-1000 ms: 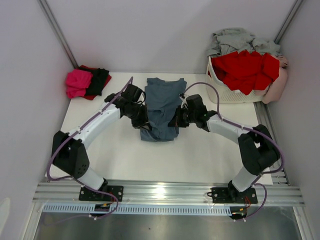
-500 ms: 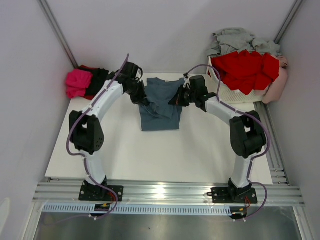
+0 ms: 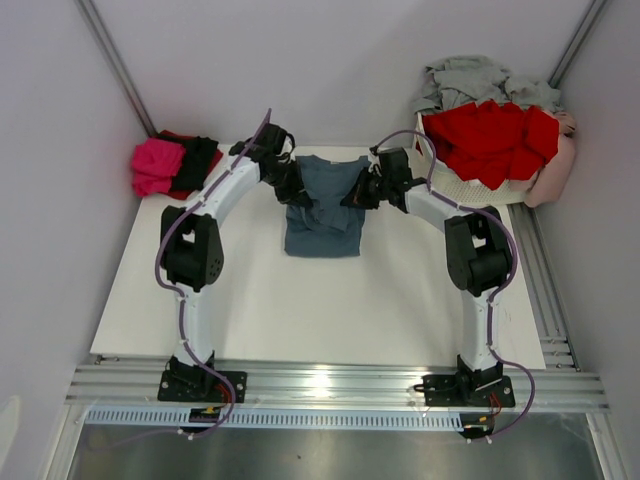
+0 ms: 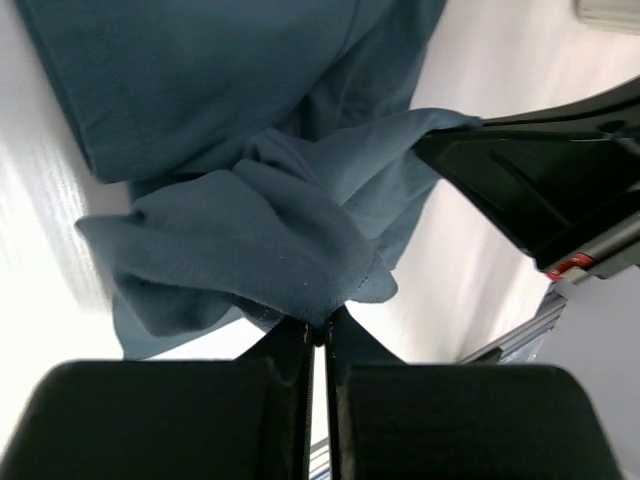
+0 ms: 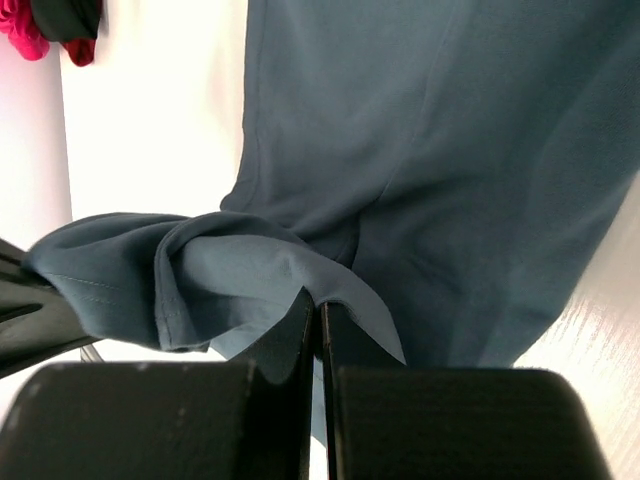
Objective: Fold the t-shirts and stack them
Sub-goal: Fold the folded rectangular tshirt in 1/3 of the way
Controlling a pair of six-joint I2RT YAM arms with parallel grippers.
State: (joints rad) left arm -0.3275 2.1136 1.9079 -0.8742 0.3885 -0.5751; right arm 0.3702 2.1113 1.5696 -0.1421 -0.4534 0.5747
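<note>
A slate blue-grey t-shirt (image 3: 325, 205) lies in the middle of the white table, partly folded over itself. My left gripper (image 3: 295, 192) pinches its cloth (image 4: 280, 250) at the shirt's left side, jaws shut on a gathered edge. On the shirt's right side my right gripper (image 3: 355, 195) is shut on another hem (image 5: 250, 270). Both arms reach far toward the back wall. A folded stack of magenta-pink (image 3: 157, 165), black (image 3: 198, 160) and red shirts sits at the back left corner. More shirts, red (image 3: 490, 140) and pale grey (image 3: 475, 80), fill the basket.
The white lattice basket (image 3: 455, 185) stands at the back right, overflowing, with a pale pink cloth (image 3: 555, 165) hanging off its right side. A metal rail (image 3: 320, 385) runs along the table's near edge. Walls close in the left, back and right.
Both grippers have carried the shirt's lower edge away from the arm bases toward the back wall, doubling the shirt over. The arms have stretched out further.
</note>
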